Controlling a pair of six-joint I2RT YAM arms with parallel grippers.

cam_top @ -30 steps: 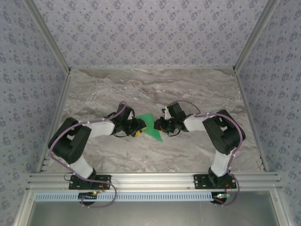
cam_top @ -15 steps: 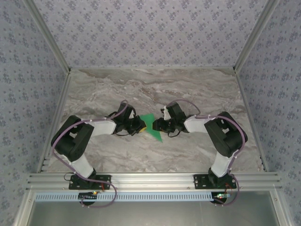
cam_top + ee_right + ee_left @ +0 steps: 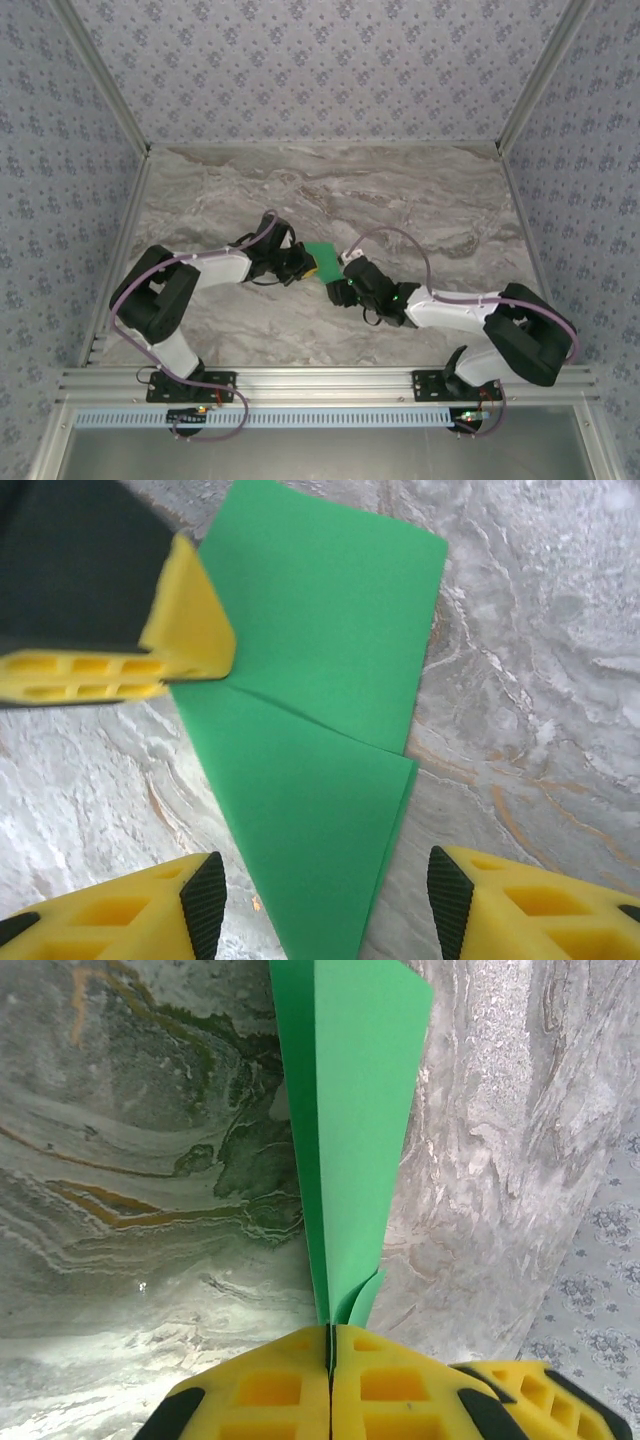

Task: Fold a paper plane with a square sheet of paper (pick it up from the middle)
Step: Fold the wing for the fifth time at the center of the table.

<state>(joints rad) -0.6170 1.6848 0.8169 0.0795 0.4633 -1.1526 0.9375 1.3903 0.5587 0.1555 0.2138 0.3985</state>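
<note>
Left tool [image 3: 330, 1365]: closed, pads pinching the side edge of the square sheet of paper [image 3: 348, 1110]. The sheet is folded along a crease and widens toward 12 o'clock in the left wrist view. Right tool [image 3: 327, 905]: open, fingers apart either side of the sheet's narrow end, gripping nothing. Top view: sheet near the centre of the worktop [image 3: 420, 200], left tool at its 8 o'clock, right tool at its 5 o'clock.

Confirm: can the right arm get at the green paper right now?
Probably yes. The right gripper has its jaws open, and the folded green paper sits straight ahead between them with nothing in the way. The left gripper is shut on the paper's edge, off to one side.
</note>
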